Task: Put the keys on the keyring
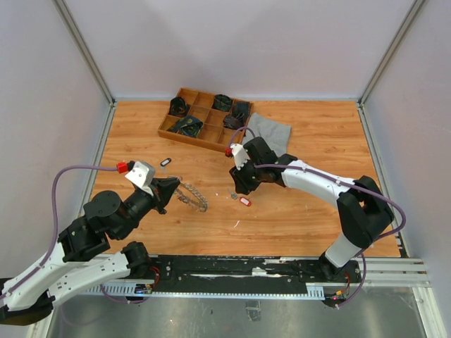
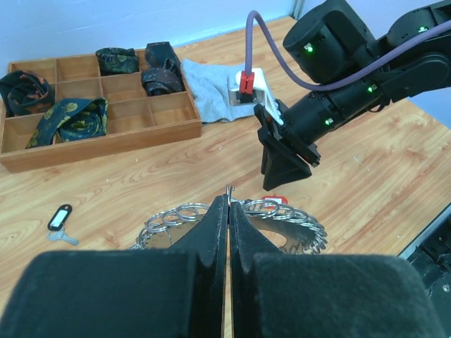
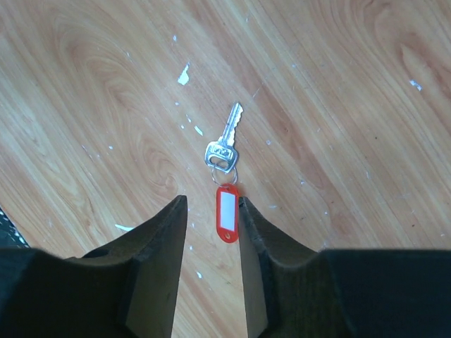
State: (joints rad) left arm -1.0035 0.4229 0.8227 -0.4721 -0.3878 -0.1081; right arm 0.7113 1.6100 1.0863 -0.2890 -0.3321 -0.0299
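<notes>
The keyring [image 1: 192, 197], a big wire ring crowded with small silver rings, hangs in the air, held up by my left gripper [image 1: 171, 191]. In the left wrist view the left gripper [image 2: 229, 201] is shut on a thin metal piece of the keyring [image 2: 296, 220], and a small hook pokes out past the tips. A silver key with a red tag [image 3: 226, 210] lies flat on the wood. My right gripper [image 3: 213, 208] is open low over it, with the tag between its fingers and close to the right one. A second key with a dark tag [image 1: 165, 162] lies left of centre.
A wooden compartment tray [image 1: 194, 140] holding dark rolled fabric items stands at the back. A grey cloth [image 1: 271, 130] lies to its right. White scraps [image 3: 183, 74] dot the wood. Grey walls close in the table on three sides.
</notes>
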